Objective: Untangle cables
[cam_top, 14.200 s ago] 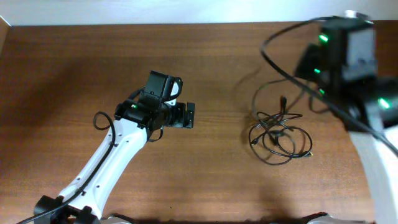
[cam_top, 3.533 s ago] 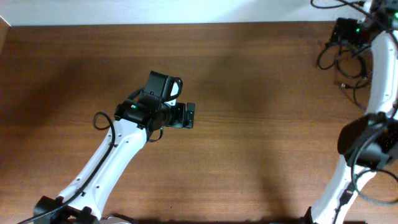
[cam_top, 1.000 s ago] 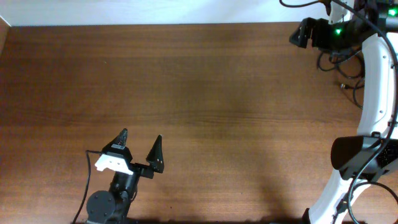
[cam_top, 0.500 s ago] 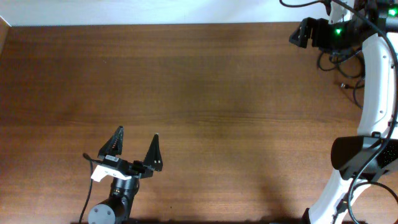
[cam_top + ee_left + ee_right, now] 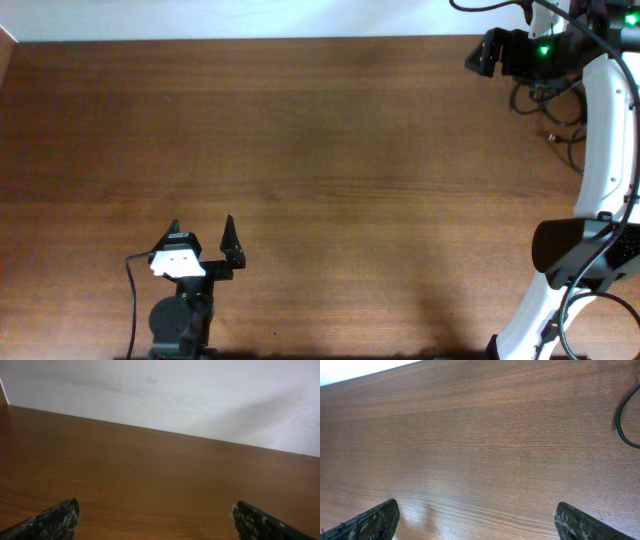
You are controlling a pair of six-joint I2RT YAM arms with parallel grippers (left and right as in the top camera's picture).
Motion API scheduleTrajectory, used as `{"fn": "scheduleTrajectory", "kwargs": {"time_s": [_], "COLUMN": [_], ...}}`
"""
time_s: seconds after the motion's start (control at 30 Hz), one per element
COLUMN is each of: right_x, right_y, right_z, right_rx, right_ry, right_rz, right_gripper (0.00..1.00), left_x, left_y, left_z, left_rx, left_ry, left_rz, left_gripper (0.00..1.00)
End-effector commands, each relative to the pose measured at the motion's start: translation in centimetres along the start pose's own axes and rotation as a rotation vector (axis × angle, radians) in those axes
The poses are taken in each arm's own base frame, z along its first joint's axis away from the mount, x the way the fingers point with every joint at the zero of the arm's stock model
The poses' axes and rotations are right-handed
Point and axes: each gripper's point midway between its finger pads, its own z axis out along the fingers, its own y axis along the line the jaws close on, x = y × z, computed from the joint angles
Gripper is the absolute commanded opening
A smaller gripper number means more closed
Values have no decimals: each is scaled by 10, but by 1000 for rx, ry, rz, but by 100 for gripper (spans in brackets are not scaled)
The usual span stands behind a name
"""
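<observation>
The cables [image 5: 548, 112] lie as thin black loops at the far right of the table, partly hidden under my right arm, with a small plug end [image 5: 551, 136] showing. My right gripper [image 5: 478, 55] hangs just left of them at the back edge, open, with nothing between its fingers [image 5: 376, 520]. A thin black cord [image 5: 621, 420] curves in at the right edge of the right wrist view. My left gripper [image 5: 202, 236] is far away at the front left, open and empty. In the left wrist view its fingertips [image 5: 56, 519] frame bare wood.
The brown wooden table [image 5: 330, 170] fills the overhead view, with a white wall [image 5: 165, 395] along its far edge. The white right arm [image 5: 600, 130] runs down the right side over the cables. Its thicker black wires [image 5: 560, 18] loop near the top right.
My left gripper has drawn back a little toward the front edge and shifted left. The right arm and the cables have both moved, the cables farther to the right.
</observation>
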Motion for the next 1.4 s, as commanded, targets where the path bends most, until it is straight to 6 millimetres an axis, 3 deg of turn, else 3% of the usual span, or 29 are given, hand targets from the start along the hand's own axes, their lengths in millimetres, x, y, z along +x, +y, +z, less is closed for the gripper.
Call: {"fn": "scheduleTrajectory", "kwargs": {"time_s": [0.0, 0.07, 1.0, 1.1, 1.23, 1.37], "right_x": [-3, -3, -4, -6, -3, 14], "right_y": [6, 6, 4, 15, 45, 78], "right_z": [-12, -12, -14, -38, -103, -176], "right_rx": [-9, -9, -7, -9, -14, -20], "right_ry": [-29, -29, -35, -84, -222, -378], "right_rz": [-15, -15, -11, -34, -97, -169], "right_gripper": [98, 98, 98, 98, 98, 98], "left_x": [-1, -1, -1, -1, -1, -1], "left_y": [6, 6, 5, 5, 5, 6], "left_z": [0, 0, 0, 0, 0, 0], "left_rx": [-30, -31, -30, -30, -30, -31], "left_ry": [-7, -3, -3, -3, -3, -3], "left_rz": [35, 292, 296, 296, 296, 296], "left_gripper": [99, 99, 99, 99, 99, 99]}}
